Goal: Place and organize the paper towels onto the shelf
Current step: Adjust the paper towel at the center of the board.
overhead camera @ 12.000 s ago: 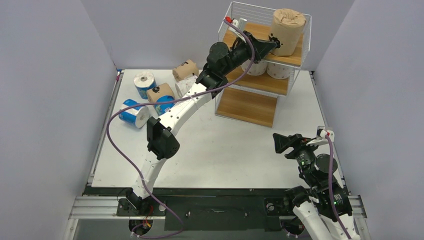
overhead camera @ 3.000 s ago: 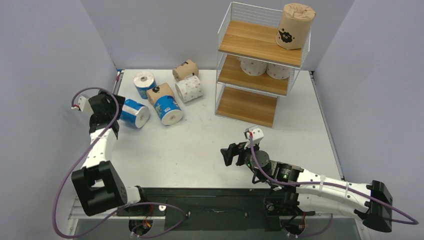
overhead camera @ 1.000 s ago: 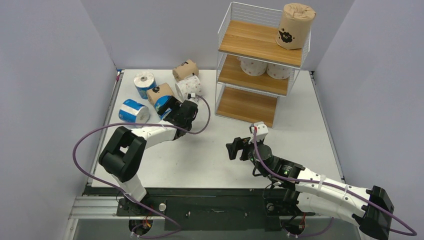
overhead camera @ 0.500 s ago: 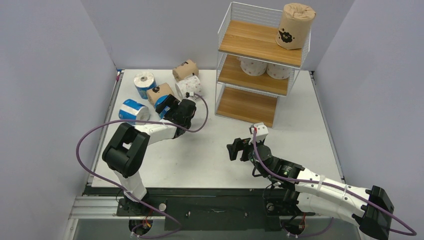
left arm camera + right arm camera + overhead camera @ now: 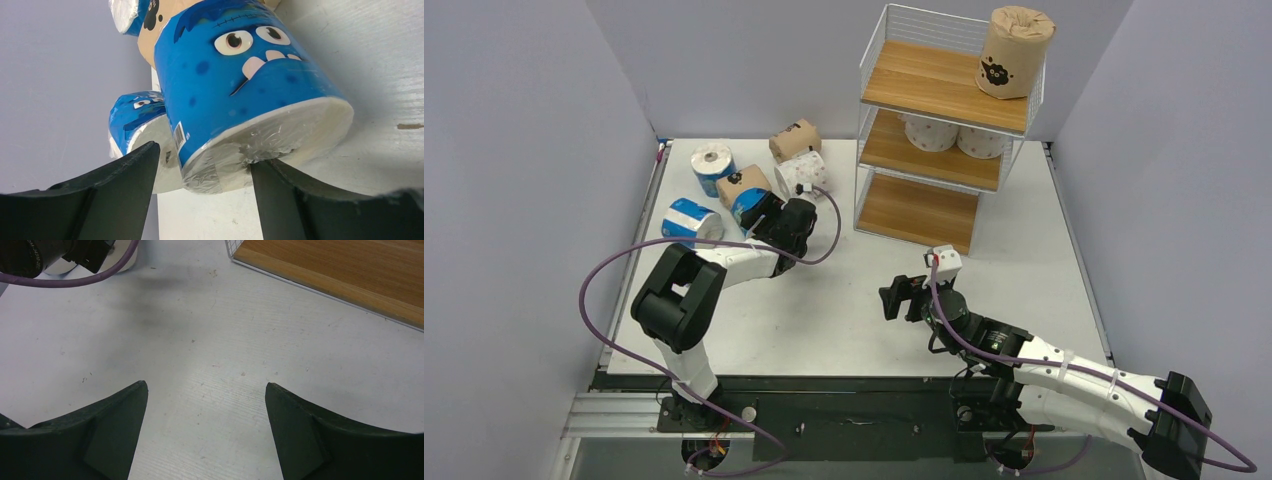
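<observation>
**A:** What's nearest?

**B:** The right claw (image 5: pixel 890 298), low centre of the top view. Its fingers are wide apart over the bare table (image 5: pixel 1024 250), gripping nothing.

**A:** And the left claw (image 5: pixel 762 212)?

**B:** Left of centre, straddling a blue roll (image 5: pixel 746 203) that lies on its side. In the wrist view one finger (image 5: pixel 290 200) touches the roll's wrapped end, with a slim gap at the other. So it's not clamped.

**A:** The loose rolls?

**B:** Clustered upper left. A second blue roll (image 5: pixel 692 220) lies at the left and a brown roll (image 5: pixel 742 183) sits close behind the straddled one. Then a dotted roll (image 5: pixel 802 172) and a standing blue roll (image 5: pixel 712 165), and farthest back a far brown roll (image 5: pixel 794 138).

**A:** The shelf (image 5: pixel 924 75)?

**B:** Upper right. A dotted pair (image 5: pixel 932 132) sits on the middle board, and a top brown roll (image 5: pixel 1016 50) stands upright at the top board's right end.
</observation>
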